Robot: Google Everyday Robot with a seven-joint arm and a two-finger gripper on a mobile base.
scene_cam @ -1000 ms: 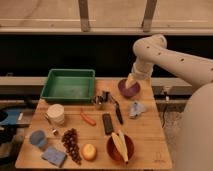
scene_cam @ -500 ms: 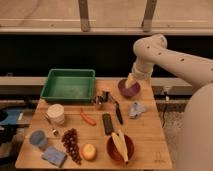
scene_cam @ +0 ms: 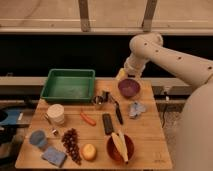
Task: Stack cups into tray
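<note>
The green tray point(scene_cam: 51, 86) stands at the back left of the wooden table. The small shiny metal cup point(scene_cam: 98, 102) stands just off the tray's front right corner. The pale blue cup point(scene_cam: 38, 138) stands near the table's front left corner. My gripper point(scene_cam: 121, 75) hangs at the end of the white arm at the back of the table. It is just behind and left of the purple bowl point(scene_cam: 129, 87), well right of the tray and apart from both cups.
A white tub point(scene_cam: 56, 114), a carrot point(scene_cam: 88, 119), a black remote point(scene_cam: 107, 123), a dark utensil point(scene_cam: 117, 113) and a blue cloth point(scene_cam: 137, 109) lie mid-table. Grapes point(scene_cam: 71, 144), a yellow fruit point(scene_cam: 89, 151), a blue sponge point(scene_cam: 54, 156) and a red-brown bowl point(scene_cam: 111, 148) with a banana sit in front.
</note>
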